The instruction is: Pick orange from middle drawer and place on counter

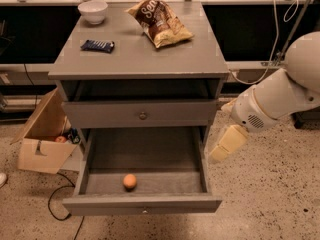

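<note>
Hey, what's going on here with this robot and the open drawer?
A one-armed robot is set to fetch the orange, which lies near the front of the pulled-out middle drawer. Its gripper hangs just beside the drawer, not yet touching the fruit. The counter above holds a chip bag, a bowl and a blue wrapped bar.

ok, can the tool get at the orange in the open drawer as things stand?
Probably yes. The middle drawer stands open and the orange lies uncovered near its front. The tool hangs just outside the drawer's right wall, so it would have to clear that wall first.
</note>
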`<state>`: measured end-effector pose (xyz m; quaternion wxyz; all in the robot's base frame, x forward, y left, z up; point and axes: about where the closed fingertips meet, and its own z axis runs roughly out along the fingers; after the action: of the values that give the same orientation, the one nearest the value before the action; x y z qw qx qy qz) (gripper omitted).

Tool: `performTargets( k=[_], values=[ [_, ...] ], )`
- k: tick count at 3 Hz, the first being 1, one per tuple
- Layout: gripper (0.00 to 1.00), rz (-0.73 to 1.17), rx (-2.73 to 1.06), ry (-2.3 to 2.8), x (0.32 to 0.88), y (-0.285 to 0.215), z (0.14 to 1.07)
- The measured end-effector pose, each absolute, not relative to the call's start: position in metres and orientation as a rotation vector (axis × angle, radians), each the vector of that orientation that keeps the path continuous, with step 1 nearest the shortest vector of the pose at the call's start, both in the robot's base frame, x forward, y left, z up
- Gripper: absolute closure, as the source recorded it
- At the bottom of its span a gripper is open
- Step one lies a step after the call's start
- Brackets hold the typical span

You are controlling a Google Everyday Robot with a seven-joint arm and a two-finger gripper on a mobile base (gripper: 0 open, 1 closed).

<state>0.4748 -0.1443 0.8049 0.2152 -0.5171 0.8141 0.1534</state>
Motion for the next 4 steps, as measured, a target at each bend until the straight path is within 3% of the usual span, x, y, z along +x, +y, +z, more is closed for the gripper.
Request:
performTargets(
  k=[2,4],
  values=[
    [0.0,0.515,-1.447,2.242,0.476,-0.121,0.754],
    [0.0,0.692,-1.452,2.127,0.468,-0.016,0.62]
  ],
)
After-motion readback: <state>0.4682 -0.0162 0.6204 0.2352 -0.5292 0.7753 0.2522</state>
